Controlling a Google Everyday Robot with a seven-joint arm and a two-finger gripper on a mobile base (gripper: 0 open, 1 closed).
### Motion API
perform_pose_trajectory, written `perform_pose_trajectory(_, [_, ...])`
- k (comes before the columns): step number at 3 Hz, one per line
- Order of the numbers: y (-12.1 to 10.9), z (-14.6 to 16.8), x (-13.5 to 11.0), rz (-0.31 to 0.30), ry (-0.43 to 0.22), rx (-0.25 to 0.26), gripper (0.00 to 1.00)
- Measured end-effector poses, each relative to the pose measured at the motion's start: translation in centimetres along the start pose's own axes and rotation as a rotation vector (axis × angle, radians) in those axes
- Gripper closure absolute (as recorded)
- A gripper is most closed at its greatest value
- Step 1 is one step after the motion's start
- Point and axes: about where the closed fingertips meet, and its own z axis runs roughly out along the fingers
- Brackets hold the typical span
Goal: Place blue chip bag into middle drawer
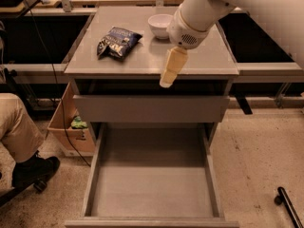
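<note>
The blue chip bag [117, 41] lies on the grey cabinet top [204, 56], left of centre, wrinkled with white lettering. The middle drawer [151, 184] is pulled wide open below, its flat grey floor bare. My gripper [167, 81] hangs from the white arm over the front edge of the cabinet top, to the right of the bag and apart from it. It holds nothing that I can see.
A white bowl [159, 24] stands at the back of the cabinet top, right of the bag. The top drawer [151, 109] shows as a shut grey front panel. A cardboard box [71, 127] and a person's leg and shoe [23, 146] are at the left.
</note>
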Motion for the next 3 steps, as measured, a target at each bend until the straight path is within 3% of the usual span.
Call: perform_pose_trajectory(3, [-7.3,12.9,-5.7,0.262,-0.199,0.053,0.0])
